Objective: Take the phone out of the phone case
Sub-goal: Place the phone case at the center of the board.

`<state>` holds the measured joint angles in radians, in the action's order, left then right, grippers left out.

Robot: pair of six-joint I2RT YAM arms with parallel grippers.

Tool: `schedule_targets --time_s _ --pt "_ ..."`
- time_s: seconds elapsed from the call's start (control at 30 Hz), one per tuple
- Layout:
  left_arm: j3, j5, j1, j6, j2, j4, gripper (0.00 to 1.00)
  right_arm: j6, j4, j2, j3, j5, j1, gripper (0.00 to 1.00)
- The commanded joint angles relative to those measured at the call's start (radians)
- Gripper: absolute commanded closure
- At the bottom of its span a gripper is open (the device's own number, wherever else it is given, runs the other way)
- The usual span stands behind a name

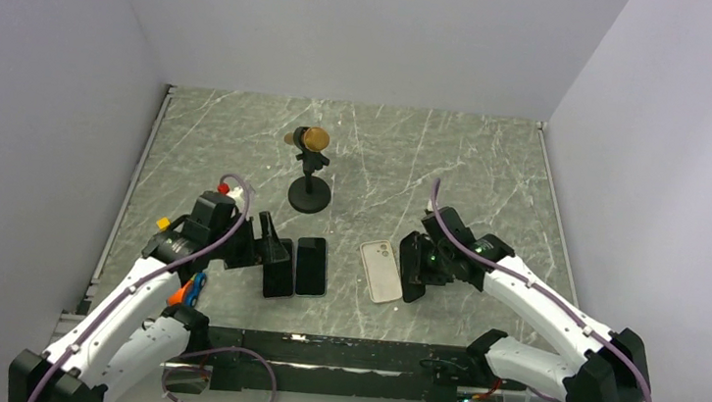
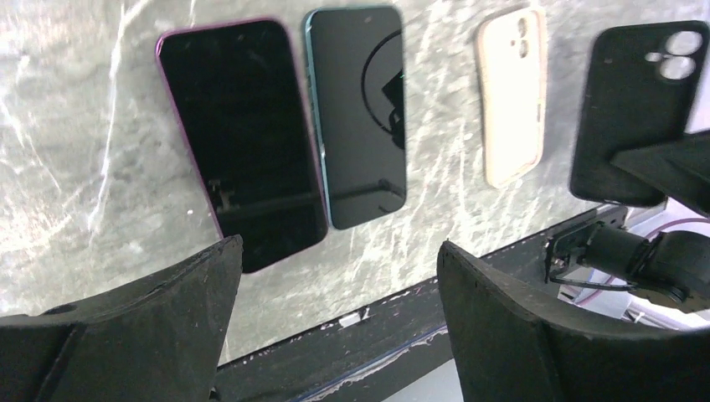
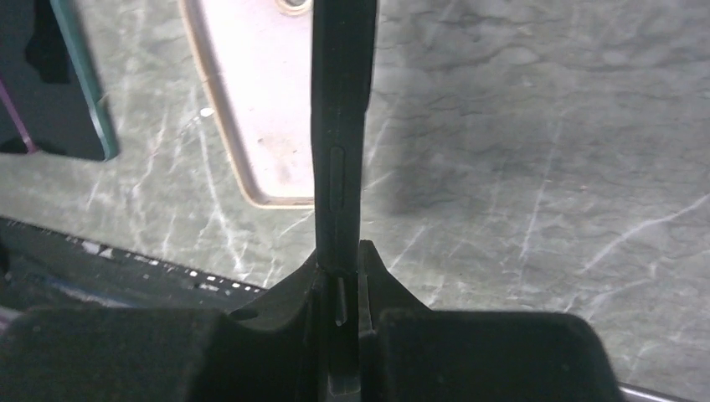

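Top external view: purple phone (image 2: 243, 142) and teal phone (image 1: 311, 266) lie bare at lower centre, empty beige case (image 1: 381, 270) beside them; left gripper (image 2: 336, 247) spread wide, holding nothing; right gripper (image 3: 339, 264) clamps black case (image 3: 343, 126), apparently empty; removal looks done, only set-down left

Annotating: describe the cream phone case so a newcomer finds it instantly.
Start at the microphone stand mid-table, come toward the arms. The cream case lies flat between the teal-edged phone and the black case in the right gripper; it alone is pale.
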<state>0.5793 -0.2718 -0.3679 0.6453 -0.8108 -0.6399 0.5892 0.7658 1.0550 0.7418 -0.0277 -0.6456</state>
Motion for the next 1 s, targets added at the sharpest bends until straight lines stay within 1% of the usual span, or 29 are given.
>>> schedule_targets --time_s 0.0,0.07,0.3,0.57,0.7,0.97 --pt "0.064 -0.022 0.002 -0.04 0.07 0.011 0.1 0.028 0.005 0.037 0.018 0.085 0.005 1.0" --pt "0.069 -0.04 0.002 -0.048 0.092 0.032 0.09 0.021 -0.02 0.072 0.011 0.056 0.004 1.0" --pt "0.093 -0.108 0.001 -0.108 0.107 0.074 0.09 0.003 -0.07 0.134 0.006 0.091 0.014 0.98" --pt "0.118 -0.114 0.002 -0.164 0.106 0.084 0.08 -0.024 -0.088 0.179 0.006 0.092 0.015 0.93" --pt "0.1 -0.142 0.002 -0.156 0.098 0.114 0.09 -0.039 -0.118 0.199 -0.007 0.058 0.014 0.91" --pt "0.095 -0.159 0.002 -0.157 0.083 0.125 0.09 -0.043 -0.196 0.168 -0.05 -0.048 0.015 0.88"
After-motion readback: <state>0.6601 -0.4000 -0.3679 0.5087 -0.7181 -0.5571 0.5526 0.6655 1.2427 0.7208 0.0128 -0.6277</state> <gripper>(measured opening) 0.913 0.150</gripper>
